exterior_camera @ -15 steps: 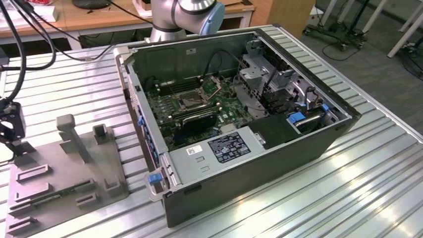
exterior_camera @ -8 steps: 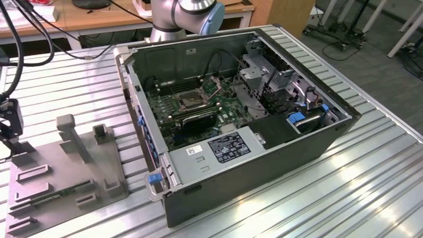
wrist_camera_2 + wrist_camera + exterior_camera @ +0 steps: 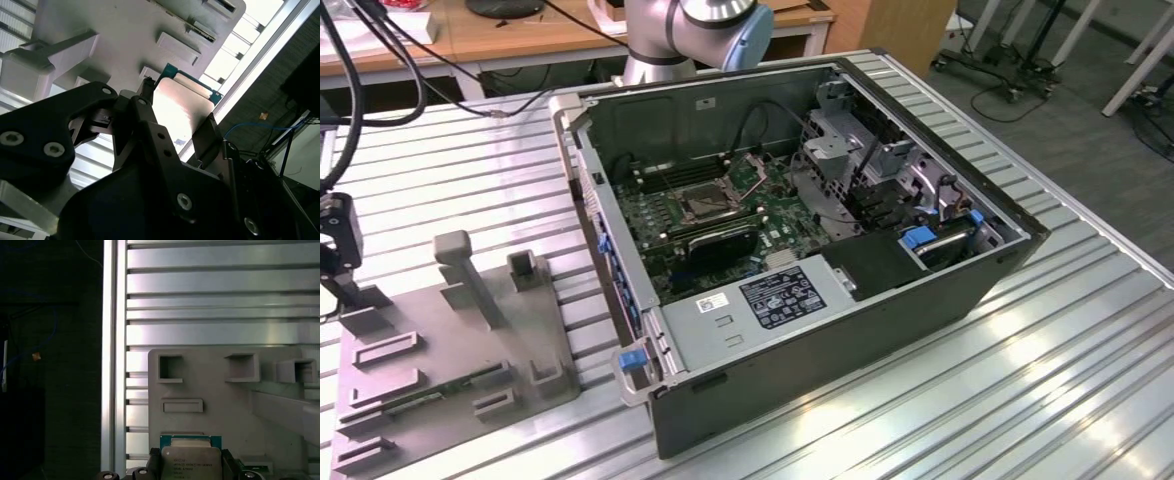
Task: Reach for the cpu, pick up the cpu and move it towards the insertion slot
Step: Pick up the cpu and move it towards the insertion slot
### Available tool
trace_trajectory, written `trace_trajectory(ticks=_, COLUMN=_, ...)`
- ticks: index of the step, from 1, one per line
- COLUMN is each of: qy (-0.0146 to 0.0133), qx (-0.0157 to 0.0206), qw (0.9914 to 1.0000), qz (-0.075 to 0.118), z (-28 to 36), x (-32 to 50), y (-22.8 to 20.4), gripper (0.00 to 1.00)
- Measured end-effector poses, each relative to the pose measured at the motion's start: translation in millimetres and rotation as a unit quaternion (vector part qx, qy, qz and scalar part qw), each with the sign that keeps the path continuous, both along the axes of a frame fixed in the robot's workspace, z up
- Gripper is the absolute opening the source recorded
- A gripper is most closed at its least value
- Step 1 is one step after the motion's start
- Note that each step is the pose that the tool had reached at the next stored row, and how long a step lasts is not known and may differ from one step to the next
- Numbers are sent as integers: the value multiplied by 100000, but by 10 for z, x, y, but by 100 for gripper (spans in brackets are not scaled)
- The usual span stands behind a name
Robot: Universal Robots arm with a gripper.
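The cpu [image 3: 191,464], a pale silver square chip with a teal-green rim, sits between my gripper's [image 3: 191,469] dark fingers [image 3: 228,465], which are shut on its two opposite edges. The second wrist view shows the cpu [image 3: 181,107] from the other side, clamped in the gripper [image 3: 177,119] in front of the grey plastic tray [image 3: 125,30]. In the exterior view the gripper [image 3: 343,290] hangs at the far left, over the tray's [image 3: 454,345] far left corner. The insertion slot [image 3: 698,204], a metal-framed socket, lies on the green motherboard inside the open case, well to the exterior view's right of the gripper.
The open computer case [image 3: 854,300] lies on its side on a ribbed metal table [image 3: 1041,380]. The tray carries upright posts [image 3: 460,270] and a green memory strip [image 3: 434,393]. Drive cages and cables [image 3: 867,170] crowd the case's right half. The table's edge [image 3: 112,365] runs beside the tray.
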State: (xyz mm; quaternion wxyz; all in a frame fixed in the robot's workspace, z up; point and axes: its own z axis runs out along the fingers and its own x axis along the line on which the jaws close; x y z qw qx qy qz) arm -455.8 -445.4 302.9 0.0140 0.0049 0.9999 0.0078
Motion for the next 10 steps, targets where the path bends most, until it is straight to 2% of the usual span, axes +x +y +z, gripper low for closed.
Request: trace_trajectory(ticks=10, qy=16, qx=60, qw=100000, qz=-1, z=5, x=0, y=0, gripper=55)
